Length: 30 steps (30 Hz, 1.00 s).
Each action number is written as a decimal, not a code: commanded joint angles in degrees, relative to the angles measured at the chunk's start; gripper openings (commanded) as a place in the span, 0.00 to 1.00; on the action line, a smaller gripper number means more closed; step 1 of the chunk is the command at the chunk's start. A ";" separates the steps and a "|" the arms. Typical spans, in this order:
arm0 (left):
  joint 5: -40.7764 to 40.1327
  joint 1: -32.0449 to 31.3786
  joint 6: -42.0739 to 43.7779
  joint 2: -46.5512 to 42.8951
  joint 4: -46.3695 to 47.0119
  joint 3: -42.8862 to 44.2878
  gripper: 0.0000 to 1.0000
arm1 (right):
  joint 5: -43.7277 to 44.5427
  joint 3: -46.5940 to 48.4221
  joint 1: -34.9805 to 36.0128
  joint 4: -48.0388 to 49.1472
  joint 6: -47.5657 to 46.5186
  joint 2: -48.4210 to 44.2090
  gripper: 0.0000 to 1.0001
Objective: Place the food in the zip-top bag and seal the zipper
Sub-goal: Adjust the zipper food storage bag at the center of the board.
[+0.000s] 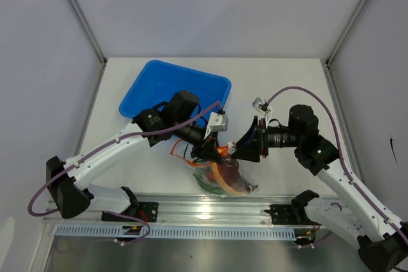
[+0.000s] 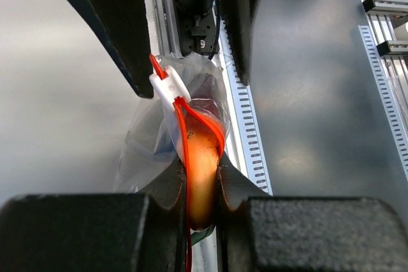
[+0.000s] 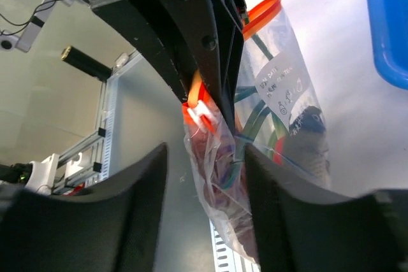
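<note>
Where the overhead view is read from left to right, a blue tray [image 1: 159,84] comes first, lying at the far left of the white table [image 1: 287,93], well apart from the bag.

Next is the left gripper [image 1: 215,152], reaching in from the left toward the table's near edge. The left wrist view shows its fingers [image 2: 83,234] clenched on the zipper [image 2: 183,125], with the orange-red strip pinched between the two pads.

Below that grip hangs the zip-top bag [image 1: 220,176], crinkly and clear, over the aluminium rail [image 1: 191,211] at the near edge. Whether its bottom rests on anything cannot be told. The food [image 3: 255,125] is inside the bag: green stems, a purple-red piece and a dark grey piece show through the plastic in the right wrist view.

The white slider [image 2: 169,87] sits on the zipper a little way from the left gripper's pinch, on the side facing the right gripper. Between slider and pinch the strip's two halves bow apart.

Rightmost is the right gripper [image 1: 237,151], entering from the right with its jaws released. They stand apart on either side of the bag's mouth, so the bag lies between them rather than in their grasp. One of its fingers [image 2: 121,30] is just beside the slider; whether they touch cannot be told.
</note>
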 commanded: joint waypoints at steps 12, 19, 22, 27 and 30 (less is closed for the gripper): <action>3.93 -0.20 -1.33 -1.46 4.75 0.56 0.01 | -2.42 -1.36 2.32 9.71 3.68 2.81 0.23; 2.97 -0.20 -1.95 -1.81 5.45 0.74 0.03 | -0.93 -1.89 4.79 10.42 3.41 3.52 0.00; 0.78 -0.20 -3.70 -2.25 6.77 -0.23 0.28 | 3.62 -1.89 6.01 8.75 1.57 1.85 0.00; -11.06 -0.20 -10.45 -9.09 17.82 -9.09 0.99 | 14.96 -0.66 9.09 0.85 -5.01 -0.70 0.00; -22.93 -0.20 -15.04 -17.09 28.02 -16.48 1.00 | 21.65 0.21 10.50 -2.58 -7.30 -1.75 0.00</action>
